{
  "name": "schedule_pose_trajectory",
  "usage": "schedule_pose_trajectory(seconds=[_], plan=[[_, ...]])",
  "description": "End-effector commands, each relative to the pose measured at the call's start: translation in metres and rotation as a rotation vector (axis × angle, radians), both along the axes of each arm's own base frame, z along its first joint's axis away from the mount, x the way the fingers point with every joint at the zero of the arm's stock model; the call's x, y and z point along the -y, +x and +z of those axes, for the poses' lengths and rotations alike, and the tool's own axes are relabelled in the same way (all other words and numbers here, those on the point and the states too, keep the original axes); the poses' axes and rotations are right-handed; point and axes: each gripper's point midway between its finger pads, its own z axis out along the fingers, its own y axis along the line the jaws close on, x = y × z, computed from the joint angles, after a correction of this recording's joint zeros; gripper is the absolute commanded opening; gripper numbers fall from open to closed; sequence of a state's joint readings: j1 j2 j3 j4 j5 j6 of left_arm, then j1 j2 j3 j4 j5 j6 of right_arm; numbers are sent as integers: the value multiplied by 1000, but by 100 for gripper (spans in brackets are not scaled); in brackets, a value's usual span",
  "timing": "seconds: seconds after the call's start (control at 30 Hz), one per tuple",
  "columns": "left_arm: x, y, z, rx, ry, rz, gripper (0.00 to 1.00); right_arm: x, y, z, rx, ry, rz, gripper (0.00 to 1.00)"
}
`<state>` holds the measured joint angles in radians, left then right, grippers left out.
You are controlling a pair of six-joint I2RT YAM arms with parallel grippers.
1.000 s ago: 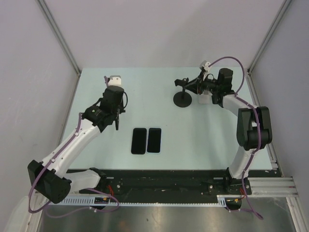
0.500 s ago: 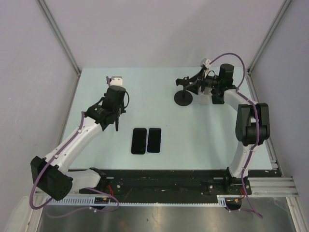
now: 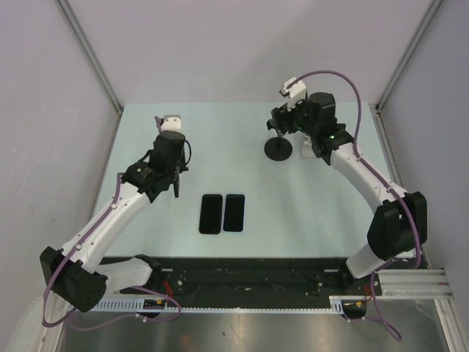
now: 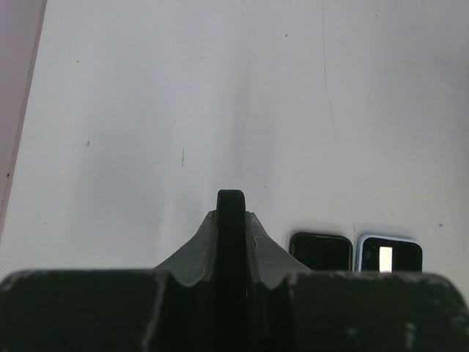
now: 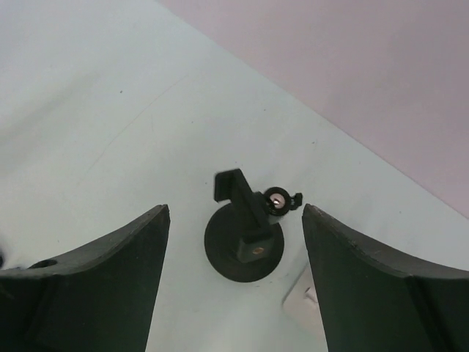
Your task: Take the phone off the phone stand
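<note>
While the phone stand (image 5: 244,246) is standing bare at far right, the right gripper (image 5: 233,216) is hovering above, jaws wide and empty. A phone (image 3: 211,213) and a second phone (image 3: 234,213) are lying flat mid-desk, likely already removed. The left gripper (image 4: 231,213) is idling nearby, jaws closed on a thin black object.

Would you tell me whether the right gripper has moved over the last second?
Yes. In the top view the right gripper has risen higher over the stand, and it is open.
</note>
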<state>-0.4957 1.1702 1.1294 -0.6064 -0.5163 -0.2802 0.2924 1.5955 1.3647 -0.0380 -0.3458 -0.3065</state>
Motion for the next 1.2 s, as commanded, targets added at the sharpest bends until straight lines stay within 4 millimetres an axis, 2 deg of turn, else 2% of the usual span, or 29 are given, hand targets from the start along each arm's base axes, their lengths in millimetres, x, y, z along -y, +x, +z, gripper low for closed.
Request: schedule_pose_trajectory(seconds=[0.0,0.17,0.27,0.37,0.5,0.67,0.9,0.93,1.17], plan=[[-2,3,35,123,-61,13,0,15,-5,15,9,-47,-414,76],[-7,1,41,143,-64,28,0,5,-11,-8,-22,-43,-621,71],[-7,-1,43,150,-69,28,0,2,-7,-13,11,-60,-676,68],[-9,-1,46,158,-70,34,0,2,-2,-17,13,-50,-695,65],[-9,-2,48,164,-76,34,0,0,3,-30,-11,-66,-699,63],[-9,-2,47,163,-79,33,0,8,10,-38,-10,-69,-748,60],[-8,-1,46,158,-80,31,0,10,19,-49,-20,-70,-752,49],[-7,-1,45,156,-81,28,0,7,22,-44,-2,-45,-748,47],[-4,0,41,145,-85,18,1,9,28,-45,8,-33,-757,38]])
